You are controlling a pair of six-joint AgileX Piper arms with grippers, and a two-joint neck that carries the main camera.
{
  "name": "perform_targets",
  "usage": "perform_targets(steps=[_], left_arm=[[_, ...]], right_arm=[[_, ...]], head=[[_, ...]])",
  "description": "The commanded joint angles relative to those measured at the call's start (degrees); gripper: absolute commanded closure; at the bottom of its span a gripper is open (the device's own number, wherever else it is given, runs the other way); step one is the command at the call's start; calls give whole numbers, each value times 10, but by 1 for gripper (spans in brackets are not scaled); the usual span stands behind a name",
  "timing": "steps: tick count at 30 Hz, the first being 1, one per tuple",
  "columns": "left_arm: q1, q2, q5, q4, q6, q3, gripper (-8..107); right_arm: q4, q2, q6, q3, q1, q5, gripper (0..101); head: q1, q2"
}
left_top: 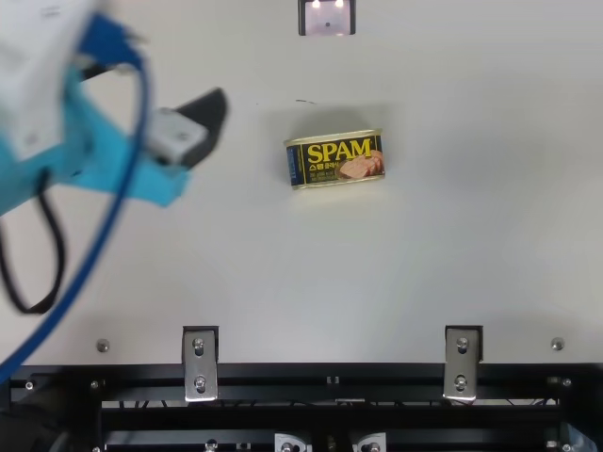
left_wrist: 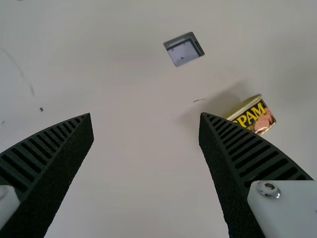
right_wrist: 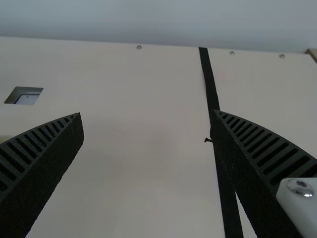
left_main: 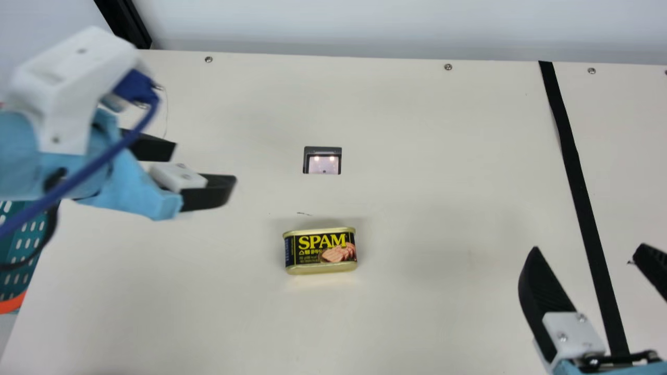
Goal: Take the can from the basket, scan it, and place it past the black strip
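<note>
My left gripper [left_main: 205, 166] stands open left of the scanner window [left_main: 322, 160] in the main view, with nothing held. In its wrist view the left gripper [left_wrist: 145, 116] has its fingers wide apart, the can [left_wrist: 252, 116] beyond one of them. The black and yellow can [left_main: 320, 251] lies on the table nearer than the scanner, its label facing up; the top view has the can [left_top: 335, 159] too. At the right, my right gripper [left_main: 586, 250] is open over the black strip [left_main: 578, 182]; its wrist view has the right gripper [right_wrist: 147, 115] with bare fingers apart.
The green basket [left_main: 21, 250] with an orange rim is at the left edge, partly behind the left arm and its blue cable [left_main: 78, 177]. A black metal frame [left_top: 330, 395] runs along the table's near edge in the top view.
</note>
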Motion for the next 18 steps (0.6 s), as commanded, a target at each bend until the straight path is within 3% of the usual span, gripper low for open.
perform_targets(steps=[1, 10, 12, 13, 18], left_arm=[[38, -36, -4, -5, -5, 22, 9], [129, -122, -16, -43, 8, 103, 9], [145, -141, -19, -53, 18, 123, 9], [131, -124, -17, -47, 11, 105, 9], [145, -141, -19, -52, 17, 123, 9]], right_arm=[[-11, 47, 5, -27, 7, -20, 0], [-15, 191, -9, -128, 20, -66, 0], [-1, 222, -28, -152, 15, -73, 0], [7, 237, -39, -163, 12, -76, 0], [66, 314, -112, -222, -9, -84, 0]], head=[[-2, -2], [-2, -2], [-2, -2], [-2, -2], [-2, -2]])
